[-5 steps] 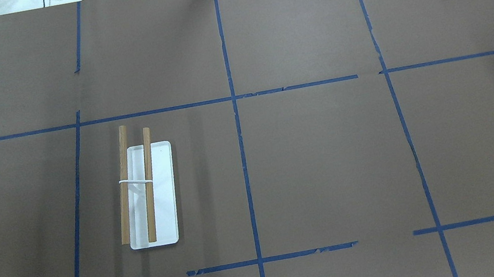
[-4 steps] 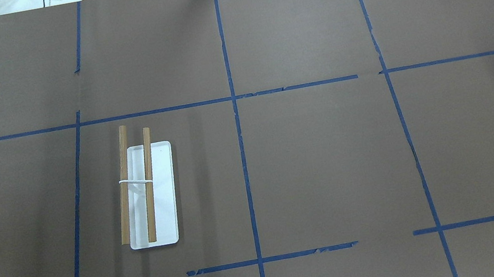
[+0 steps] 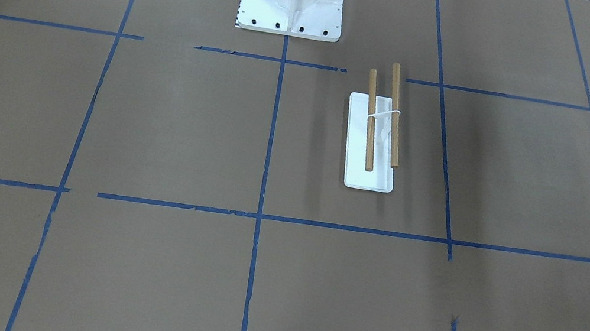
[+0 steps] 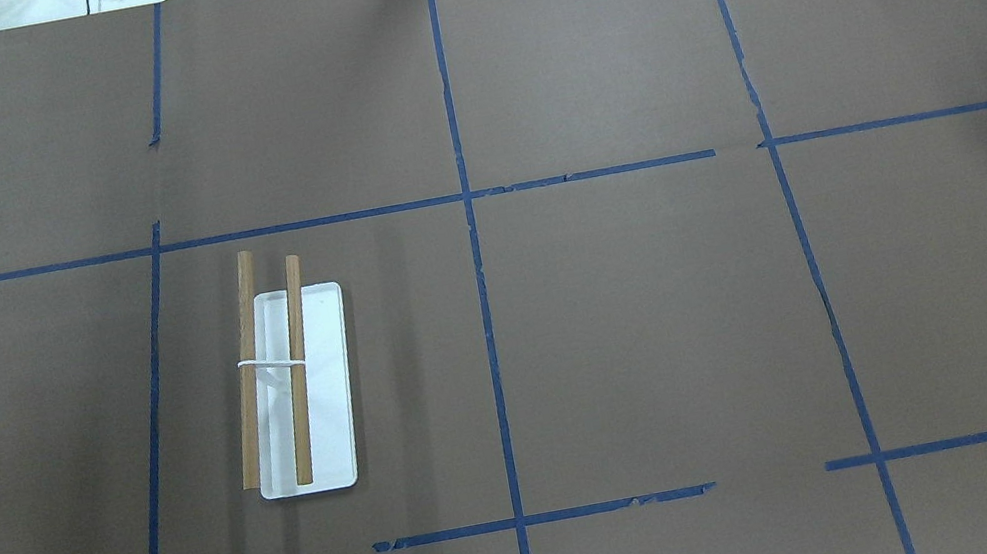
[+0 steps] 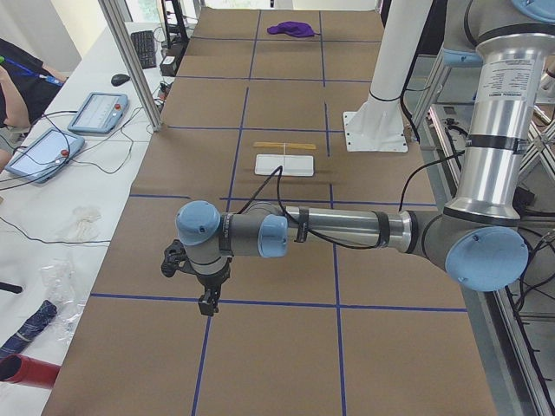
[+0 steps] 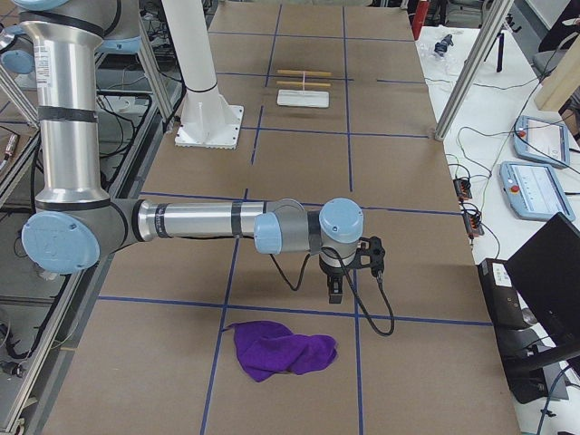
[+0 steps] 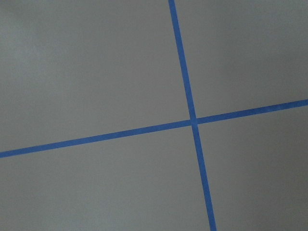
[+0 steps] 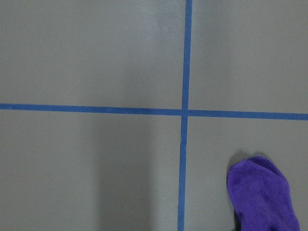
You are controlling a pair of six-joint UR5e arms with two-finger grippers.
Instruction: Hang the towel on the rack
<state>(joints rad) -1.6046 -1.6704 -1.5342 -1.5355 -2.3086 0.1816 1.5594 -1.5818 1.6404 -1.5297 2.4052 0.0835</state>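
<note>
The rack (image 4: 330, 397) stands on the left half of the table, its white base flat and its two wooden rods (image 4: 292, 333) bare; it also shows in the front-facing view (image 3: 367, 179). The purple towel (image 6: 281, 350) lies crumpled on the table at the robot's far right end, and its edge shows in the right wrist view (image 8: 262, 195). My right gripper (image 6: 333, 292) hangs above the table a little short of the towel. My left gripper (image 5: 208, 303) hangs over the table's far left end, away from the rack. I cannot tell whether either is open or shut.
The large white bolted pedestal (image 3: 292, 3) stands at the robot's edge of the table. Blue tape lines (image 4: 486, 319) divide the brown table cover into squares. Tablets and cables (image 5: 95, 113) lie on the white bench beyond the far edge.
</note>
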